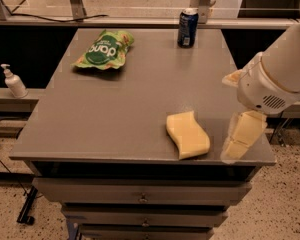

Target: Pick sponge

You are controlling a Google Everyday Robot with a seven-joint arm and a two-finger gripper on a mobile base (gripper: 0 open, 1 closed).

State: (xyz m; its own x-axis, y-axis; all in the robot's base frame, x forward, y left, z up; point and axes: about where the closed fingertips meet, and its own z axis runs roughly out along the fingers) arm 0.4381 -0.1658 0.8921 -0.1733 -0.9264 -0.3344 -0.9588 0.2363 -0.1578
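The sponge [187, 134], a pale yellow foam block with wavy edges, lies flat near the front right of the grey table [125, 104]. My gripper [229, 115] comes in from the right on a white arm and hangs just right of the sponge, at the table's front right corner, apart from it. One yellowish finger [244, 134] points down toward the table edge. The other finger [232, 78] shows further back. The fingers stand wide apart with nothing between them.
A green snack bag [102, 49] lies at the back left of the table. A blue can [188, 27] stands at the back edge. A soap dispenser [12, 81] stands on a ledge to the left. Drawers [142, 196] sit under the tabletop.
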